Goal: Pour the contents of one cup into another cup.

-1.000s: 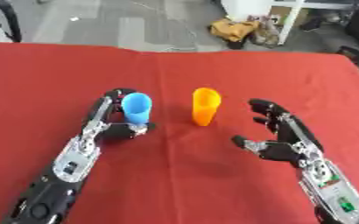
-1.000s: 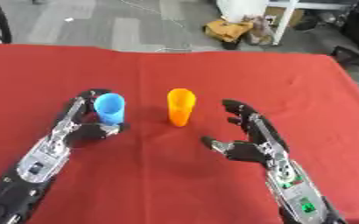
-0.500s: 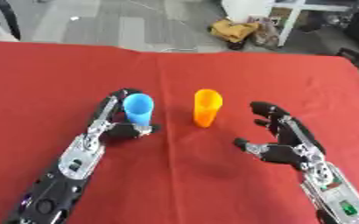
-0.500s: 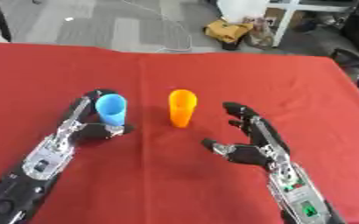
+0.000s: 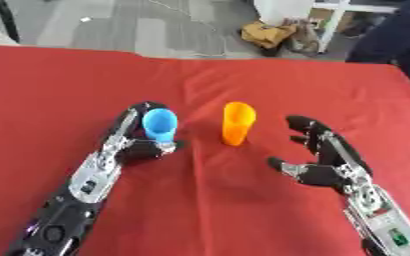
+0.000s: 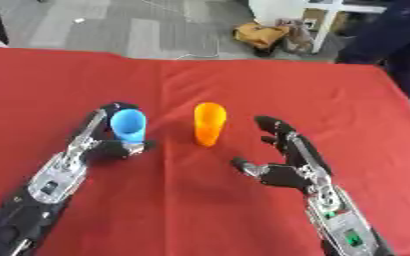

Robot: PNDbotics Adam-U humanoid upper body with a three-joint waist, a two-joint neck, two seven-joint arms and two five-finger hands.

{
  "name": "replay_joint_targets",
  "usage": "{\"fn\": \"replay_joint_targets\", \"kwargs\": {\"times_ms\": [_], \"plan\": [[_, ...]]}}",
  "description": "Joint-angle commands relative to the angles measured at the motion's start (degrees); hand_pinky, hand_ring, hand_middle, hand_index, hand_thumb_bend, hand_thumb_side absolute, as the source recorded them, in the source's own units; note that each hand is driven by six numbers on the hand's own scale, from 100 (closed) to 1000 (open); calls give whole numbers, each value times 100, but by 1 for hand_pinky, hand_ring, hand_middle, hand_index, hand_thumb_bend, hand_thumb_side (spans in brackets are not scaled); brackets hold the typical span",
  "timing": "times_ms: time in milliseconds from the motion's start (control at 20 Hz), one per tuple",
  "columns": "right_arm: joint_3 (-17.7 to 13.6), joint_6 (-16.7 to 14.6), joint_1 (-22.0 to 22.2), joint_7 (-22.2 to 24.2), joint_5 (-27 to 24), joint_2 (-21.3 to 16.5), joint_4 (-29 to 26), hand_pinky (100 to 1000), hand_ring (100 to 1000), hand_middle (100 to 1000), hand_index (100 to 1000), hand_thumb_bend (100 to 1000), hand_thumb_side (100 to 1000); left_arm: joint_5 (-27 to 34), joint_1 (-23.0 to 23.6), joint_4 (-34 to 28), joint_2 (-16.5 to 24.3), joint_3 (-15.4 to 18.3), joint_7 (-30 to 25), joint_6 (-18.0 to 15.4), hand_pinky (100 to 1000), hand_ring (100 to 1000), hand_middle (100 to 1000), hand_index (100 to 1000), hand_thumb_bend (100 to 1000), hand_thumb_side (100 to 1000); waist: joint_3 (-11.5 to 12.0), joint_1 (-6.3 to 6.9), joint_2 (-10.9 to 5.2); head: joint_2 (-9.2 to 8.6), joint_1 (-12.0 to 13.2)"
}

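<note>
We see left hand (image 5: 131,145) curled round blue cup (image 5: 160,125), cup upright on red table (image 5: 60,85); orange cup (image 5: 237,123) upright just right of blue cup, untouched, near table centre; right hand (image 5: 325,165) spread wide beside orange cup, fingers relaxed, thumb out, grasping nothing.

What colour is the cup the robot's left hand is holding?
Blue. The blue cup in the left hand shows best in the left eye view.

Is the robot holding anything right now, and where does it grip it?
Its left hand holds the blue cup around its lower part. The right hand holds nothing.
</note>
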Motion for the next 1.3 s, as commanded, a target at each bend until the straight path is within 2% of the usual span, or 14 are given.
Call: {"fn": "replay_joint_targets", "kwargs": {"times_ms": [50, 250, 550, 800, 1300], "plan": [[-12, -4, -74, 20, -24, -44, -71, 901, 946, 870, 872, 603, 100, 16, -58, 27, -54, 34, 32, 50, 423, 470, 503, 692, 494, 100, -15, 15, -59, -59, 0], [-18, -4, -73, 16, -24, -47, -67, 900, 945, 869, 871, 597, 100, 123, -47, -23, -54, 50, 164, 58, 388, 439, 471, 670, 443, 100, -25, 18, -63, -67, 0], [-35, 13, -91, -17, 5, -82, -16, 877, 929, 847, 869, 545, 100, 343, -5, -467, 81, 24, 408, 37, 387, 438, 471, 669, 445, 100, -6, 46, -80, -75, -17], [-36, 0, -230, -74, 84, -197, 111, 857, 910, 831, 870, 540, 100, 494, 164, -1195, 336, -111, 410, 96, 404, 450, 483, 671, 481, 100, 68, 81, -103, -70, -63], [177, -195, -835, -21, 275, -452, 756, 837, 892, 818, 872, 558, 100, 797, 707, -2907, 831, -545, 8, 597, 411, 455, 487, 675, 514, 100, 268, 161, -156, -56, -173]]}}
